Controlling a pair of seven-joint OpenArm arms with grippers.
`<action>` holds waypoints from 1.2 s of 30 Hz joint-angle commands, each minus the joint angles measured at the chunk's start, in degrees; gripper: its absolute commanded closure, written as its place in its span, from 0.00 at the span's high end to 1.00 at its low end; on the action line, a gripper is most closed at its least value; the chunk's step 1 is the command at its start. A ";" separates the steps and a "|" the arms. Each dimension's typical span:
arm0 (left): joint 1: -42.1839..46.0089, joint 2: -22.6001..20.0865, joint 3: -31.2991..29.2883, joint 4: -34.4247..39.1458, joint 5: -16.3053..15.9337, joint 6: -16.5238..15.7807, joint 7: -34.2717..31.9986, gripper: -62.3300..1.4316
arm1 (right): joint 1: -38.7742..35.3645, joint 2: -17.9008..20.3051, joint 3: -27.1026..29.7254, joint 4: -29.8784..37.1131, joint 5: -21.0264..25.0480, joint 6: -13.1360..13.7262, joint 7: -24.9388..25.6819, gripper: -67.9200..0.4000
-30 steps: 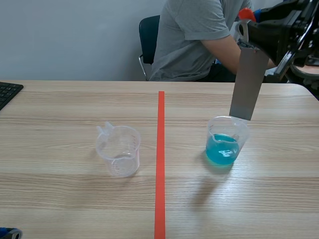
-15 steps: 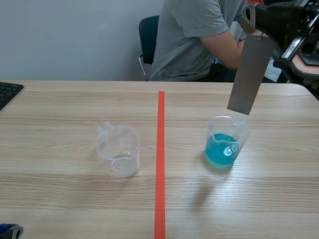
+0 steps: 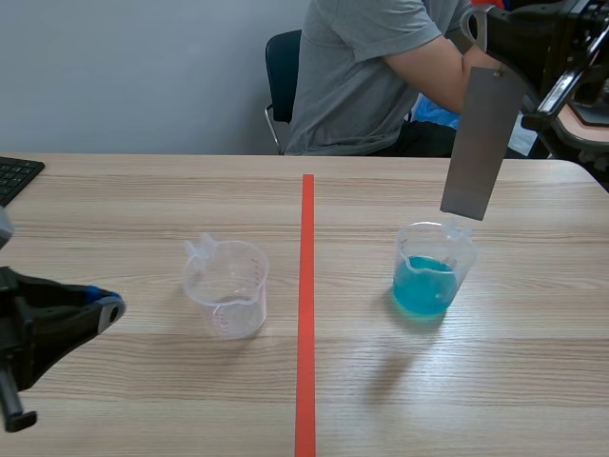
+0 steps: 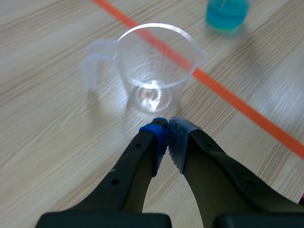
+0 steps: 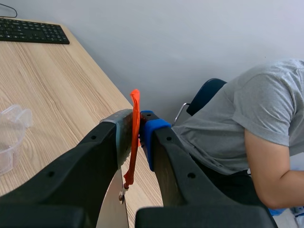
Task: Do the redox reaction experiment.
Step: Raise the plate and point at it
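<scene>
Right gripper [image 5: 138,124], raised high at the far right of the counter [image 3: 476,400], pinches an orange-red strip [image 5: 134,142] tightly between its two pads. A grey metal sheet [image 3: 481,143] hangs from that strip, slightly tilted. Its lower edge sits just above the rim of the beaker of blue liquid [image 3: 433,274], not dipped in it. That beaker stands on the counter to the right of the red tape line [image 3: 306,314].

The empty beaker [image 3: 228,288] stands upright on the other side of the line, its handle turned away from the line. The left gripper [image 4: 166,127] is low over the counter, just short of this beaker, with its pads pressed together on nothing.

A person [image 3: 371,76] in a grey shirt sits across the counter. A keyboard [image 3: 14,176] lies at the far left edge.
</scene>
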 commanded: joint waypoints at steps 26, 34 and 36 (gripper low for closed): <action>-52.92 28.50 44.87 -20.72 2.64 7.08 7.21 0.09 | 0.85 0.90 0.70 0.87 0.90 0.33 0.81 0.03; -57.37 37.00 46.99 -29.11 2.67 7.91 7.85 0.09 | 0.85 0.90 0.70 0.87 0.90 0.33 0.81 0.03; -58.10 38.73 47.50 -30.49 2.67 7.91 8.20 0.09 | 0.85 0.90 0.70 0.87 0.90 0.33 0.81 0.03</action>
